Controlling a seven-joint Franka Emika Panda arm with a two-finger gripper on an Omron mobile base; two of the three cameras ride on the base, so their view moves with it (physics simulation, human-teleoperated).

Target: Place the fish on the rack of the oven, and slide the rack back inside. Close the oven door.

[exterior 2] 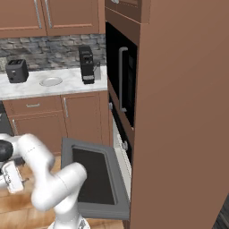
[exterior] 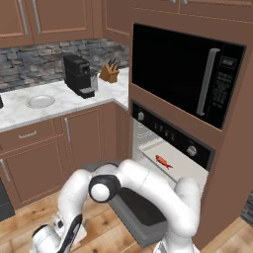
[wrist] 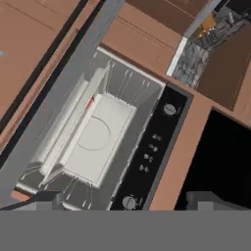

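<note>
Red-orange fish (exterior: 163, 161) lay on the rack (exterior: 180, 165) inside the oven (exterior: 170, 141); oven door (exterior 2: 91, 179) hung down; gripper (wrist: 125, 203) at hand view's 6 o'clock, jaws wide, empty

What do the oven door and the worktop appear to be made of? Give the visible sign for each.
Oven door: looks like matt grey metal framing a dark glass panel, which reads smooth and near black. Worktop: probably polished marble or an imitation, white with faint grey veining.

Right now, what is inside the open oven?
Inside the oven a light-grey rack carries a small red-orange fish. The door hangs open below. In the hand view the fish is a red sliver at the rack's edge; the cavity's depths are hidden.
</note>
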